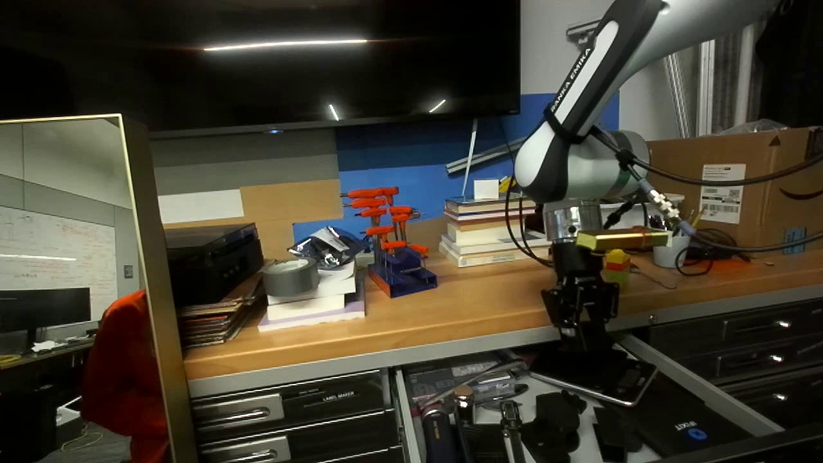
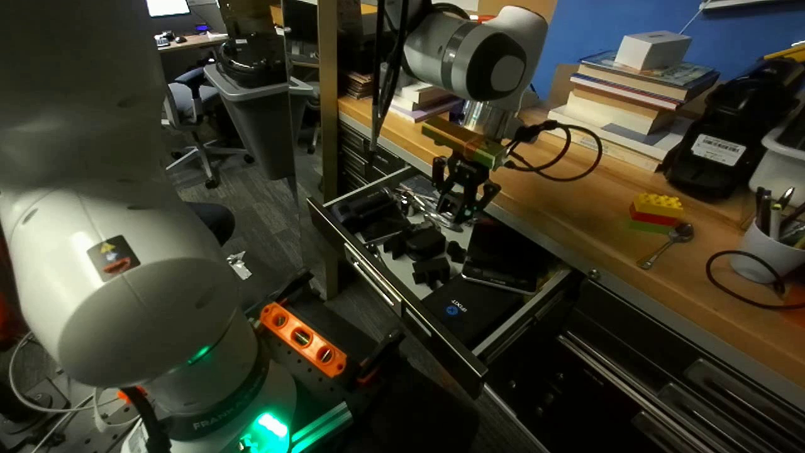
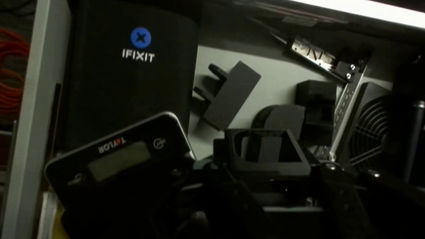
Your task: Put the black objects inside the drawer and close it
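The drawer (image 2: 334, 235) is pulled open below the wooden worktop; its side wall also shows in the wrist view (image 3: 36, 99). My gripper (image 2: 464, 200) is over the open drawer, pointing down. In the wrist view its fingers are closed around a black hollow, frame-like piece (image 3: 269, 168), held above the drawer contents. In an exterior view the gripper (image 1: 582, 325) hides most of that piece. Inside the drawer lie a black pronged piece (image 3: 234, 94), a black rounded piece (image 3: 285, 116) and a black blocky piece (image 3: 315, 96).
The drawer also holds a black IFIXIT case (image 3: 139, 86), a Taylor scale (image 3: 119, 162), a fan (image 3: 372, 129) and metal tools. On the worktop are toy bricks (image 2: 655, 212), a spoon (image 2: 680, 233), a book stack (image 2: 622, 107), a pen cup (image 2: 764, 251) and a hex key stand (image 1: 402, 273).
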Controlling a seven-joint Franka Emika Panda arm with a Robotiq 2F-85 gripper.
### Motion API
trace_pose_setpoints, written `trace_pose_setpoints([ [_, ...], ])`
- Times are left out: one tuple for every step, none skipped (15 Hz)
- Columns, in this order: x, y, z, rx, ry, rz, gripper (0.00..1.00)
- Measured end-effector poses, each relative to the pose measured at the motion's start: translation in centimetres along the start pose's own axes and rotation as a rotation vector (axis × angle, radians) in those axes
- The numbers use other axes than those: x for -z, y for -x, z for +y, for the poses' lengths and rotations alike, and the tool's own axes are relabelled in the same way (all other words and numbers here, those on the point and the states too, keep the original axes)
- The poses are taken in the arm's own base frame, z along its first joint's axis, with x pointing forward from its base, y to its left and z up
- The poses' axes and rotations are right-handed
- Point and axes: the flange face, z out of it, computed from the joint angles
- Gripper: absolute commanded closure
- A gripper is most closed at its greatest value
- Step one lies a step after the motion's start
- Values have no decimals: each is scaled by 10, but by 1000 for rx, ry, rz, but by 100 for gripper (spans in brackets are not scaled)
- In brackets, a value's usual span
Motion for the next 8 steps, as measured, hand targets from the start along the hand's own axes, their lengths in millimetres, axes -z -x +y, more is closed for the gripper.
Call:
trace_pose_setpoints([
  [-12,7,2,-13,-9,-25,75],
  [-22,12,2,-28,-19,-47,75],
  [-31,18,2,-42,-28,-66,75],
  [-38,22,1,-56,-36,-81,75],
  [-44,26,0,-69,-44,-96,75],
  [-50,29,-1,-82,-52,-107,75],
  [-54,32,-2,-90,-62,-118,75],
  [-58,34,-4,-97,-73,-128,75],
])
